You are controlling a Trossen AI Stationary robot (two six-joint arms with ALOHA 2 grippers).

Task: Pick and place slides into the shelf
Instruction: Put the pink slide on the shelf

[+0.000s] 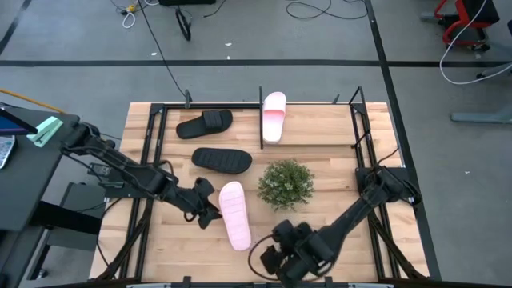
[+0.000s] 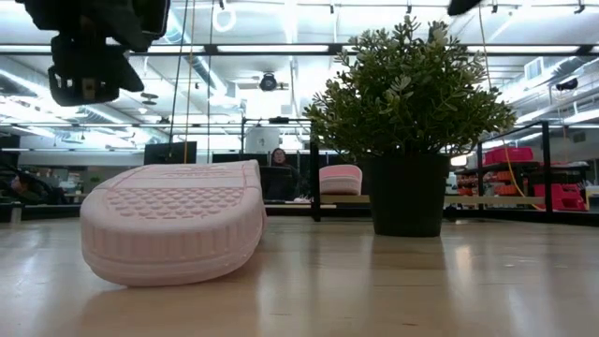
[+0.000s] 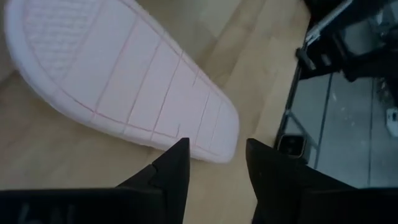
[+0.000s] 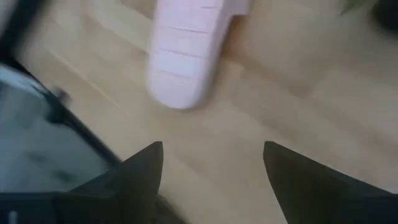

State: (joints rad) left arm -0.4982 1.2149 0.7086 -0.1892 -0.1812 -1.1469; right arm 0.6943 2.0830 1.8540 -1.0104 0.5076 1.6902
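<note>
A pale pink slide (image 1: 234, 214) lies sole up on the table near the front, and its grooved sole (image 3: 124, 81) fills the upper left of the left wrist view. My left gripper (image 1: 210, 210) is open just left of it and slants down, its fingers (image 3: 177, 163) short of the slide's edge. My right gripper (image 1: 276, 256) is open wide by the near edge, pointing at the slide's near end (image 4: 183, 68). On the shelf (image 1: 356, 120) at the far side lies a pink slide, and on the table left of it a black slide (image 1: 205, 123). Another black slide (image 1: 222, 160) lies just in front.
A small bushy plant (image 1: 286, 184) in a dark pot (image 2: 407, 192) stands right of the upturned slide, between it and the right arm. The shelf's thin black bars and posts run along the far side and both sides of the table. Bare boards lie at the front left.
</note>
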